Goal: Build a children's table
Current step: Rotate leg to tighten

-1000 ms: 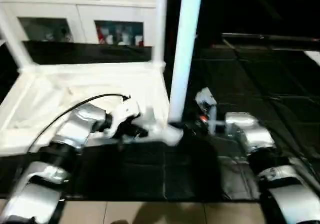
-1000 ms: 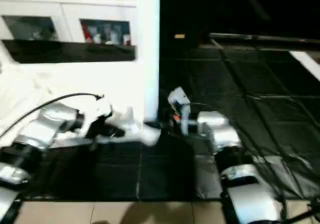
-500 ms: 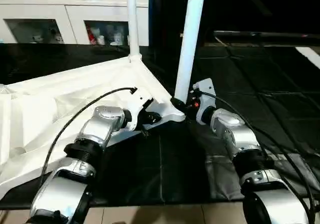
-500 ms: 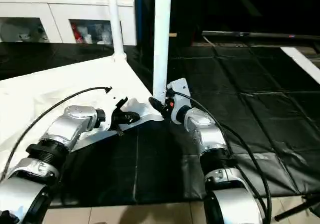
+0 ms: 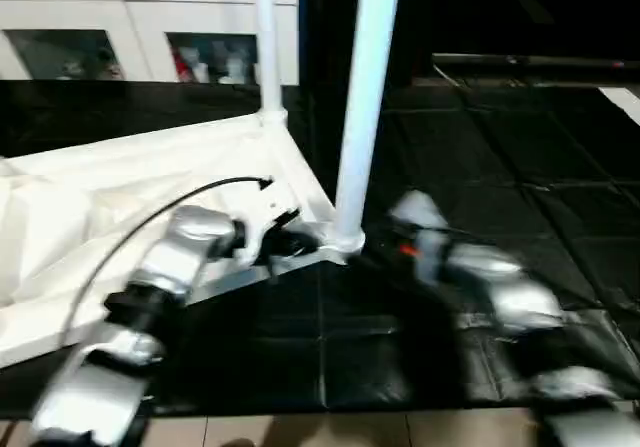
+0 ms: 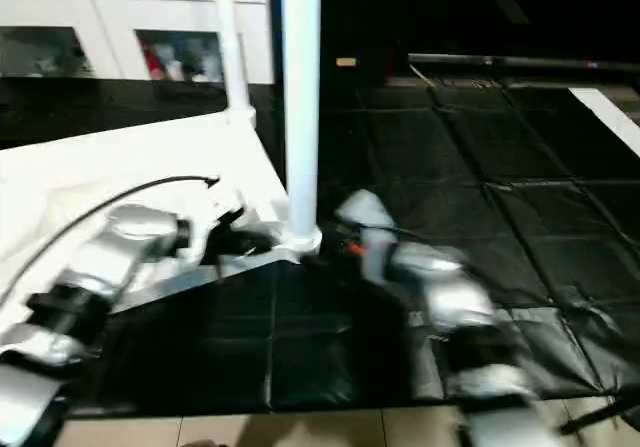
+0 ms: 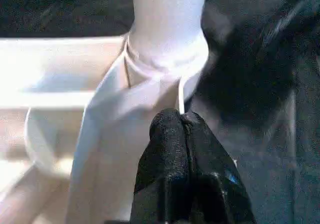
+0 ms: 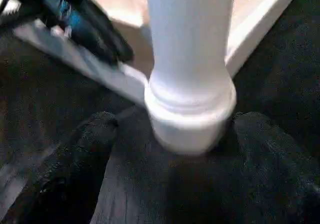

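Left end effector point(image 7: 182, 134) clenched, fingertips pressed to the rim of the upside-down children's table point(image 5: 150, 182) lying on the black floor mat point(image 5: 520, 167), near corner leg point(image 5: 365, 97) upright at 12 o'clock, right end effector point(image 8: 170, 139) released, fingers point(image 8: 85, 149) straddling that leg's socket.

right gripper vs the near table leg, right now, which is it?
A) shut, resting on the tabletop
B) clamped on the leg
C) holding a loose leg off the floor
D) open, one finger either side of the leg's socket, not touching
D: the right wrist view shows the right gripper with its fingers spread wide, one on each side of the corner socket where the leg stands, with dark mat showing between each finger and the socket.
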Motion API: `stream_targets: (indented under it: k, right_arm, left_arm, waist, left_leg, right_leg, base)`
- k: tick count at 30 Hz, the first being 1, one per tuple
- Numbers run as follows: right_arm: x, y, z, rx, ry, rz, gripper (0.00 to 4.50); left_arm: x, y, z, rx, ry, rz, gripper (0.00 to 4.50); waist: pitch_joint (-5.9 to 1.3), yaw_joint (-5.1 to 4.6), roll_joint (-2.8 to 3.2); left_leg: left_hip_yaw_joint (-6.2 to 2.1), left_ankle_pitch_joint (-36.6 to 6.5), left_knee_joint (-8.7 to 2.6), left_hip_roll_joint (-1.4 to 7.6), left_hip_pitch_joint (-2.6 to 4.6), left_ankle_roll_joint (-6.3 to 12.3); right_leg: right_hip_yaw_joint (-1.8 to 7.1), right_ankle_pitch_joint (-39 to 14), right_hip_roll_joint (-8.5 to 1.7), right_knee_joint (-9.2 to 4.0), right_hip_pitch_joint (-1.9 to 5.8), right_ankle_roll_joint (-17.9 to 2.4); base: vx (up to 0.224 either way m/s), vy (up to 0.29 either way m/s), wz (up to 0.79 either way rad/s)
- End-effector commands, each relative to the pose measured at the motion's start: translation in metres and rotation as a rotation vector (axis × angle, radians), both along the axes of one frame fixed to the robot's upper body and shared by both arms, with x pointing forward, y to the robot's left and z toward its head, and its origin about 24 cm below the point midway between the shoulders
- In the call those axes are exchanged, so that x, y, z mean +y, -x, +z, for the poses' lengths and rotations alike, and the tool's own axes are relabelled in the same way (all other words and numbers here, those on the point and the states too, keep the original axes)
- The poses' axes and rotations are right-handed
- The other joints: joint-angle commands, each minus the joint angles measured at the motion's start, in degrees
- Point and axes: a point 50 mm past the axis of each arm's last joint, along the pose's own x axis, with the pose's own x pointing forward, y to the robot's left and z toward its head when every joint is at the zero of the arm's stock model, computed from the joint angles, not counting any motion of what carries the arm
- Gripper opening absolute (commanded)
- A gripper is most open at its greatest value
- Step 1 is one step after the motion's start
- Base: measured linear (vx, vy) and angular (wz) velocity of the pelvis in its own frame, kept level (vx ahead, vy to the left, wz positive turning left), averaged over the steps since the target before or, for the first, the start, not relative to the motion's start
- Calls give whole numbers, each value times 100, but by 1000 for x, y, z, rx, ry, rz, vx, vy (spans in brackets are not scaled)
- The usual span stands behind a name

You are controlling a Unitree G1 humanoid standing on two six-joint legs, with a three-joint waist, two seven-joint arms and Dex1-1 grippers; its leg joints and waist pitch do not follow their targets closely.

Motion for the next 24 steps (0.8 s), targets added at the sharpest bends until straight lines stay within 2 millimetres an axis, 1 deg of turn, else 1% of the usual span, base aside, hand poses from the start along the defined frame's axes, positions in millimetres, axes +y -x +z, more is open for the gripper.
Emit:
stream_targets:
  k: [1,3,5,6,8,9,11,12,14,16,18,21,22,23,24]
  right_arm:
    - [-4,-1,10,-26,-35,16,439]
    - [-10,0,13,-38,-35,22,445]
    - [-11,0,14,-41,-37,23,445]
    - [-13,-1,15,-48,-36,18,445]
    - [-13,-1,16,-49,-43,19,445]
    - [-13,-1,16,-48,-44,21,445]
    - [-11,-1,17,-46,-51,30,445]
    - [-9,-1,17,-47,-54,36,450]
    - [-8,-1,17,-46,-58,41,450]
    - [-7,-1,17,-46,-60,43,450]
    - [-5,-2,17,-45,-66,49,450]
    - [-4,-1,17,-40,-69,59,450]
    - [-4,-1,17,-39,-70,61,450]
    - [-4,0,17,-38,-71,63,450]
    - [-3,0,17,-38,-71,67,450]
  left_arm:
    - [1,8,-9,42,-41,-55,0]
    - [6,8,-8,21,-64,-61,0]
    - [8,8,-7,13,-70,-59,0]
    - [11,8,-6,10,-78,-55,0]
    - [13,9,-2,25,-66,-28,0]
    - [14,8,-1,35,-58,-17,0]
    - [12,8,1,64,-38,13,0]
    - [11,7,1,71,-38,26,32]
    - [10,6,0,72,-40,38,40]
    - [9,5,0,73,-41,45,46]
    - [6,1,-2,66,-37,75,69]
    - [3,0,-2,84,-18,86,80]
    - [3,1,-2,90,-20,92,97]
    - [2,0,-3,87,-29,101,97]
    - [2,-1,-4,78,-42,113,118]
  waist:
    - [-389,43,34]
    - [-384,44,27]
    - [-398,54,32]
    - [-410,53,31]
    - [-415,48,28]
    - [-406,48,22]
    - [-404,61,25]
    - [-400,64,23]
    - [-400,67,32]
    - [-400,74,26]
    - [-402,87,30]
    - [-407,102,44]
    - [-409,101,42]
    - [-409,103,42]
    - [-407,95,46]
  left_leg:
    - [-35,-1060,-324,171,51,301]
    - [-38,-1079,-328,171,49,281]
    - [-43,-1028,-324,175,53,260]
    - [-43,-935,-316,178,51,266]
    - [-37,-886,-313,179,54,274]
    - [-32,-887,-310,171,51,304]
    - [-29,-892,-307,169,51,297]
    - [-30,-905,-307,164,46,297]
    - [-36,-946,-308,163,47,280]
    - [-35,-963,-306,159,50,273]
    - [-36,-998,-305,158,56,263]
    - [-43,-1012,-303,161,55,254]
    - [-44,-1006,-303,163,52,253]
    - [-47,-1006,-303,163,52,253]
    - [-54,-1032,-304,161,47,249]
  right_leg:
    - [308,-813,-367,-394,366,-1270]
    - [307,-901,-364,-400,360,-1247]
    - [305,-839,-366,-389,362,-1268]
    - [303,-634,-357,-357,361,-1324]
    - [302,-492,-354,-334,363,-1389]
    - [299,-507,-346,-347,356,-1403]
    - [300,-565,-356,-343,357,-1426]
    - [299,-630,-354,-355,359,-1409]
    - [298,-717,-355,-364,358,-1377]
    - [300,-750,-354,-374,355,-1353]
    - [299,-764,-349,-383,353,-1328]
    - [299,-762,-356,-381,351,-1323]
    - [298,-748,-355,-377,354,-1324]
    - [297,-742,-354,-376,355,-1325]
    - [293,-722,-346,-376,355,-1313]
  base:
    - [0,0,0]
    - [0,0,0]
    - [0,0,0]
    - [0,0,0]
    - [0,0,0]
    - [0,0,0]
    - [0,0,0]
    - [0,0,0]
    - [0,0,0]
    - [0,0,0]
    - [0,0,0]
    - [0,0,0]
    - [0,0,0]
    - [0,0,0]
    - [0,0,0]
